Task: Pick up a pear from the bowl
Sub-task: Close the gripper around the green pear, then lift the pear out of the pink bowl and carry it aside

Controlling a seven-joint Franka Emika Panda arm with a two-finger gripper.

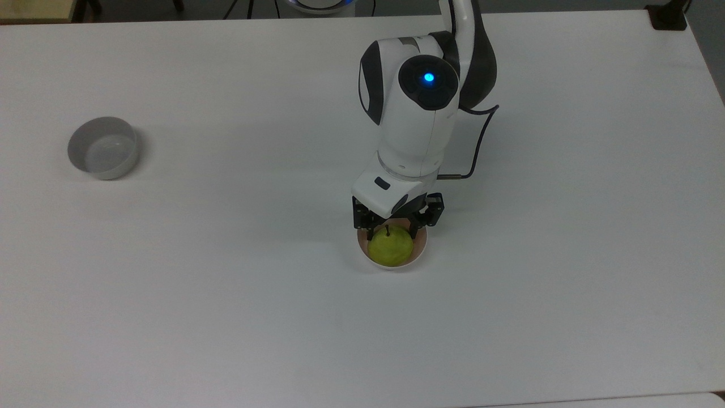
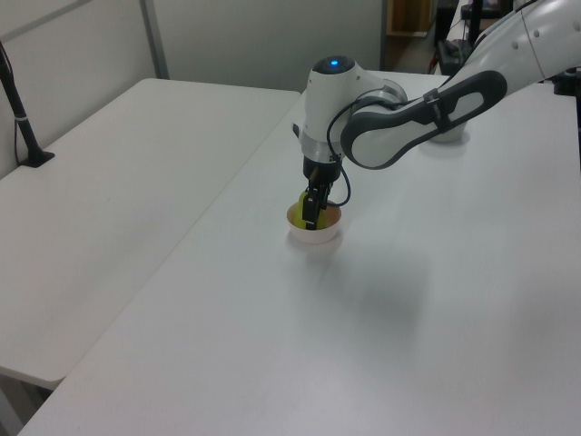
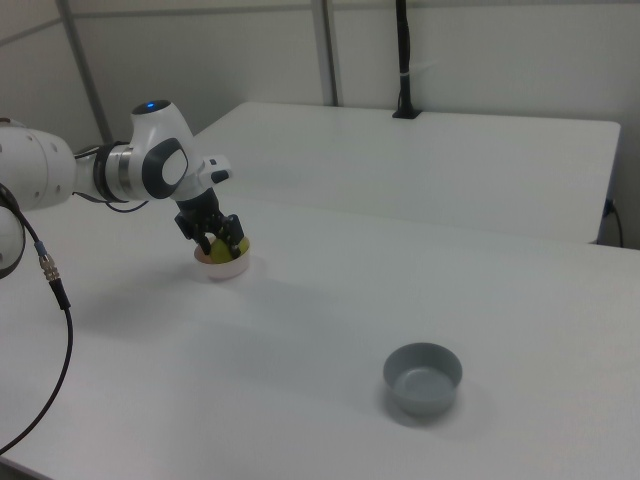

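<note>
In the top view the fingers [image 1: 370, 232] stand spread on either side of the pear [image 1: 391, 248], one at each upper flank, with the dark stem showing between them; whether they touch the fruit cannot be told. The gripper [image 1: 394, 230] sits low over the bowl [image 1: 420, 247], and the pear lies inside that pale pink bowl. The left view puts the gripper [image 2: 310, 214] in front of the pear [image 2: 300, 203], so just a sliver of yellow-green shows beside the black fingers, above the bowl's [image 2: 313, 236] rim. The right view gives the gripper [image 3: 219, 243] from the other side, with the bowl [image 3: 222, 265] under it and the pear mostly covered.

The white counter [image 1: 226, 294] carries a grey bowl [image 1: 103, 147] well apart from the pink one (it sits near the right view's foreground [image 3: 423, 377]). A second white table [image 2: 118, 182] stands alongside, with a dark post [image 3: 403, 60] at its far edge and pale partition walls behind.

The arm's [image 1: 416, 119] upper links are cut off at the top view's upper edge, and its wrist hides the gripper's body there.
</note>
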